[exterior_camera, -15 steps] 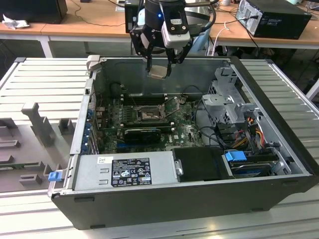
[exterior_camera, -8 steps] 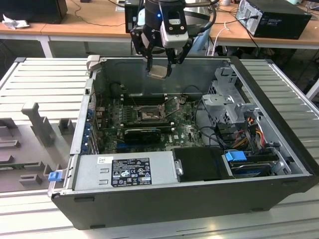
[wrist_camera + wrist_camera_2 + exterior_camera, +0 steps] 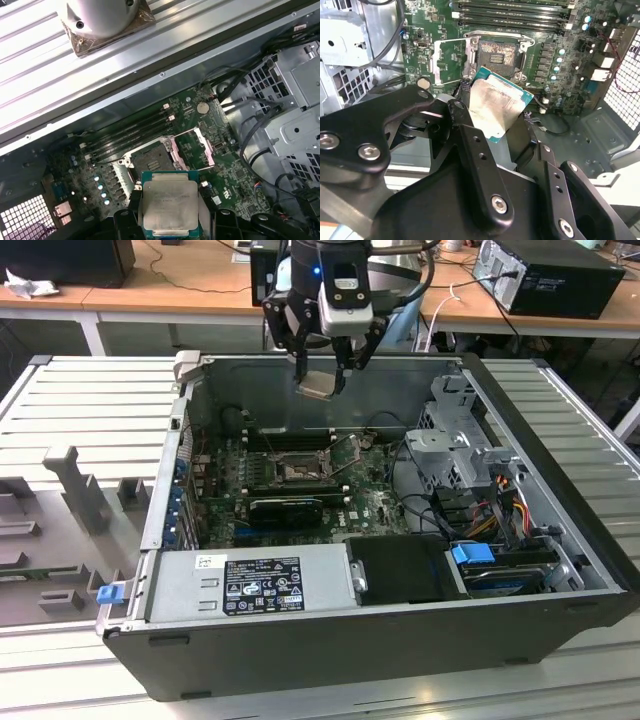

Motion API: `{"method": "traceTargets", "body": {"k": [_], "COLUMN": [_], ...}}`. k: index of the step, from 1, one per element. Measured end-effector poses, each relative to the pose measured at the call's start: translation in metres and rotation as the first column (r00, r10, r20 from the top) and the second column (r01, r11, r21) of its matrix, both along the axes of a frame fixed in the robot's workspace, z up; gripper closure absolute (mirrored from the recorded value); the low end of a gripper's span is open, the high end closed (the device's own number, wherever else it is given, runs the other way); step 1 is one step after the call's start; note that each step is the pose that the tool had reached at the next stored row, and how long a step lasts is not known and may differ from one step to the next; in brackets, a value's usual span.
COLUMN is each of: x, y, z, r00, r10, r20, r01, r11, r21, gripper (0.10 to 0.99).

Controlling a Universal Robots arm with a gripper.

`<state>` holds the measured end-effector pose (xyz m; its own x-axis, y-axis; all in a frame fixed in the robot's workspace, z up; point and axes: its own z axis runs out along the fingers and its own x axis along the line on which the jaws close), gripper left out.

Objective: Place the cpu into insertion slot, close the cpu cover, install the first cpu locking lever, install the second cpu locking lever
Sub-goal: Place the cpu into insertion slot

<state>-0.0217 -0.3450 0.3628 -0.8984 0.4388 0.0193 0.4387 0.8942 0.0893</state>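
Note:
My gripper (image 3: 321, 378) hangs above the open computer case, shut on the cpu (image 3: 318, 387), a pale silver square chip on a teal-edged base. In the second wrist view the cpu (image 3: 498, 107) (image 3: 170, 209) sits tilted between the black fingers (image 3: 464, 131), well above the board. The insertion slot (image 3: 298, 470) (image 3: 498, 54) (image 3: 151, 161) lies bare and dark on the green motherboard, below the held chip. The cpu cover (image 3: 451, 61) (image 3: 193, 148) is swung open beside the slot.
The case holds a grey power supply (image 3: 250, 585) at the front, a metal drive cage (image 3: 462, 440) with cables on the exterior view's right, and a black ribbed block (image 3: 285, 508) near the slot. Memory slots (image 3: 512, 12) run beside the slot. Grey fixtures (image 3: 75, 490) stand outside.

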Motion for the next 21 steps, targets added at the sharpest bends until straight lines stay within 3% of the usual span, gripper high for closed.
{"method": "traceTargets", "body": {"k": [21], "x": [0.0], "y": [0.0], "z": [0.0], "r00": [0.9959], "r10": [-0.091], "r20": [0.0], "r01": [0.091], "r11": [0.9959], "r21": [0.0], "gripper": [0.553]}}
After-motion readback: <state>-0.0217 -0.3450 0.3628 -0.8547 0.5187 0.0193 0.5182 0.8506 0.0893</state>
